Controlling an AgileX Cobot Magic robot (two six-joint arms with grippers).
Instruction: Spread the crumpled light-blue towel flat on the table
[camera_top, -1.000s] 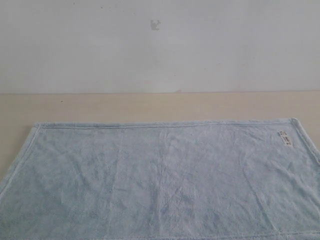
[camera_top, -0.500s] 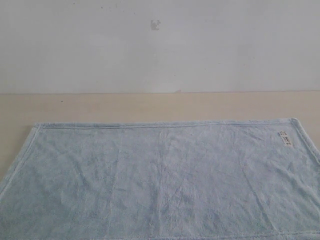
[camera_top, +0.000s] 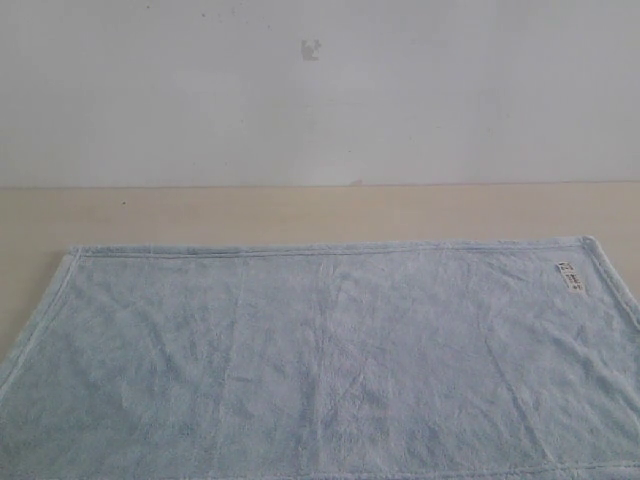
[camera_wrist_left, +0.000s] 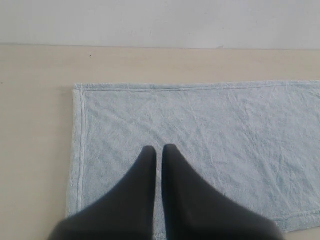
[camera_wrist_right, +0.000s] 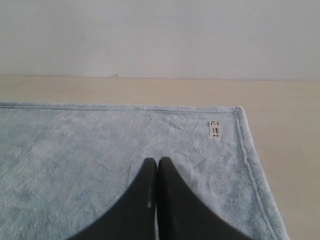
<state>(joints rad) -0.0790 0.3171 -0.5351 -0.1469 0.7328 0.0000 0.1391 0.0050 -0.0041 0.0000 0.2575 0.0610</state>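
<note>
The light-blue towel lies spread flat on the beige table, with its far hem straight and only faint creases across it. Its small white label sits near the far right corner. Neither gripper shows in the exterior view. In the left wrist view my left gripper hovers over the towel near its left hem, shut with nothing held. In the right wrist view my right gripper is shut and empty over the towel, a little short of the label.
A plain white wall rises behind the table's far edge. Bare table shows left of the towel, and bare table also lies right of it. The towel's near edge runs along the bottom of the exterior view.
Nothing has visibly moved.
</note>
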